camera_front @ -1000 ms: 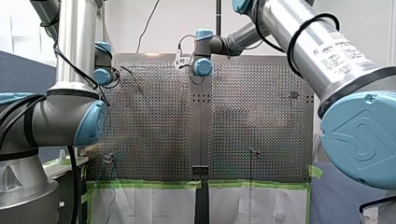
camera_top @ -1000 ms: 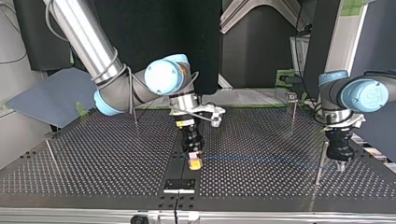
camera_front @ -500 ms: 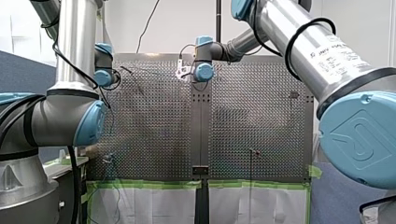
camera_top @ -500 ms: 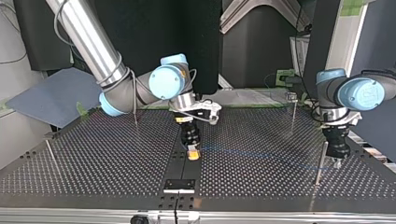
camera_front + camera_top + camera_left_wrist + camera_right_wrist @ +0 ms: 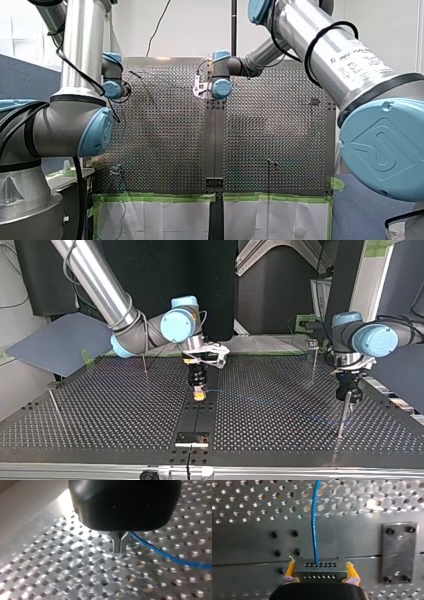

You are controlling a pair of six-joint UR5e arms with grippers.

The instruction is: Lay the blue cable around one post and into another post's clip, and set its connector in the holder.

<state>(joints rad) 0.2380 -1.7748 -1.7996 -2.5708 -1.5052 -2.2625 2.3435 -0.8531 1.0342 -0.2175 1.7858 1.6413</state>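
Right jaws: your right gripper (image 5: 199,395) closes its yellow pads (image 5: 350,570) on the two short sides of the dark rectangular connector block (image 5: 319,569), which fills the gap fully.
Left jaws: your left gripper (image 5: 119,547) has its metal fingers pressed together. The thin blue cable (image 5: 314,525) comes out at their base, so I judge it is pinched there.
Cable: it leaves the connector block straight ahead of the right jaws and runs low to the left jaws.
Done: only the grasp of connector and cable, I judge.
Left to do: the wrap around a post, the clip and the holder.
Post: a slim metal post (image 5: 342,415) stands just beside the left jaws. You cannot tell if the cable touches it.
Materials: the block is matt, with two rows of small holes. The cable is smooth and round. The perforated metal table (image 5: 249,505) under both jaws is shiny.
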